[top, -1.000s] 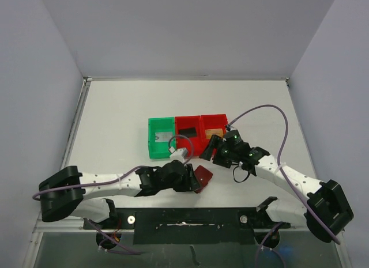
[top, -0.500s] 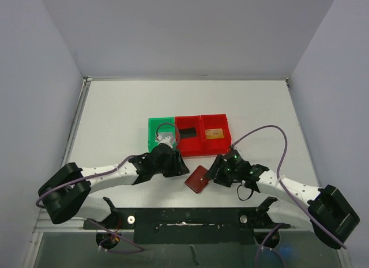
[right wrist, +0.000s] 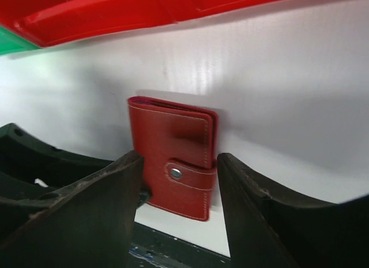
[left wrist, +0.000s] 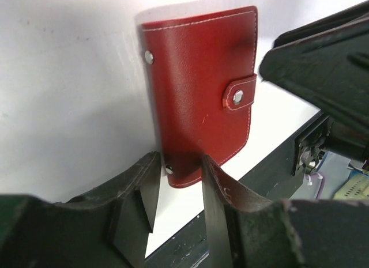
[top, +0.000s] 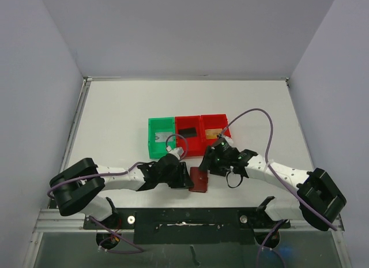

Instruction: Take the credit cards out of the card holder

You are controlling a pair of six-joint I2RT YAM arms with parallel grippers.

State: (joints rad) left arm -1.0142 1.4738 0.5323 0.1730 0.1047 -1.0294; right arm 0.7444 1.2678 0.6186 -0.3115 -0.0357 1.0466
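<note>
The card holder (top: 199,180) lies shut and flat near the table's front edge, dark red with its tab snapped (left wrist: 237,95). My left gripper (left wrist: 177,171) reaches it from the left, and its fingers pinch the holder's near corner. My right gripper (right wrist: 179,164) hovers over the far side of the card holder (right wrist: 173,153), open, one finger on each side and not touching. Of the credit cards, a silver-grey one (top: 164,135) lies in the green bin, a black one (top: 187,131) in the middle red bin and a gold-orange one (top: 214,132) in the right red bin.
The green bin (top: 153,142) and two red bins (top: 200,119) stand in a row just behind both grippers. The black strip of the table's front edge (left wrist: 271,176) runs close beside the holder. My right arm's purple cable (top: 259,113) arcs over the table.
My left gripper came down to the holder and narrowed on its corner. The right gripper lowered at the holder's far side. The holder turned straighter.
</note>
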